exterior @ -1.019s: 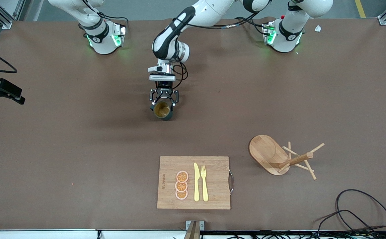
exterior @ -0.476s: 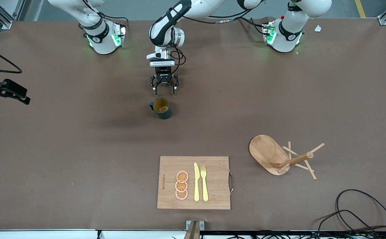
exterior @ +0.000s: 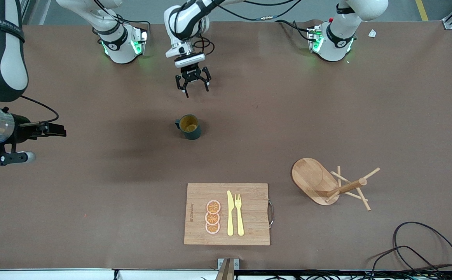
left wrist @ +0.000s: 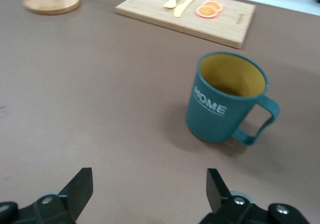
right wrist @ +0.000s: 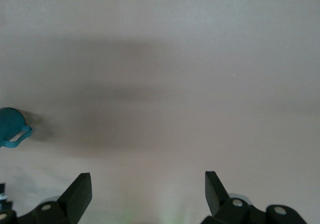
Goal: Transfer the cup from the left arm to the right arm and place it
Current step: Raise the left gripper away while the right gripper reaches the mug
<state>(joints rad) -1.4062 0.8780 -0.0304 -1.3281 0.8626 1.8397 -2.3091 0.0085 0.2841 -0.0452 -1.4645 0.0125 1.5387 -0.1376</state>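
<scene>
Left gripper (exterior: 193, 86): black two-finger claw, jaws spread wide and empty, hanging over bare table between the arm bases and the cup; right gripper (right wrist: 145, 196): fingers likewise wide apart, nothing between them, high at the right arm's end of the table, facing the cup from well apart.

Small dark teal smooth mug with ochre inside and pale lettering, the cup (exterior: 189, 126): upright on the brown table (exterior: 93, 202), mid-table, held by neither arm; handle turned toward the right arm's end.

Rectangular bamboo cutting board (exterior: 249, 214) with yellow knife and fork and orange slices: nearer the front camera than the cup; wooden peg rack (exterior: 327, 182) toward the left arm's end, standing upright.

Risk, judged: a sideways approach meets the handle first; a finger catching it could spin or topple the cup; a grip on the smooth wall alone may slip.
</scene>
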